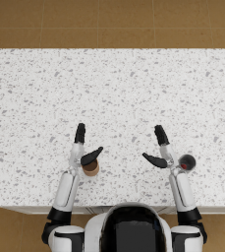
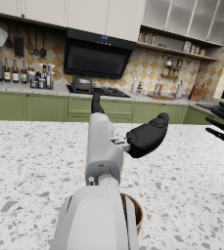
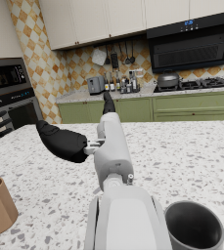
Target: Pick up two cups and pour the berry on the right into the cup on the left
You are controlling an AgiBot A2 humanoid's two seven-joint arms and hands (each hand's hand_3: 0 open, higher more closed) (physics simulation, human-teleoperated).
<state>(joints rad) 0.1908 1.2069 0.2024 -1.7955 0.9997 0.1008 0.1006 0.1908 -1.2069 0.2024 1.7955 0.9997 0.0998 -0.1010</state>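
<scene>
Left hand (image 1: 83,147) is empty, fingers spread, thumb out over the brown cup (image 1: 91,168), which stands on the speckled tabletop (image 1: 114,88) just beside that wrist. Right hand (image 1: 159,147) is likewise spread and holding nothing; the dark cup (image 1: 186,162) with a red berry (image 1: 184,167) inside stands just outside its wrist. Task looks barely begun: neither cup gripped or lifted, nothing poured. Both grasps, both lifts and the pour remain.
</scene>
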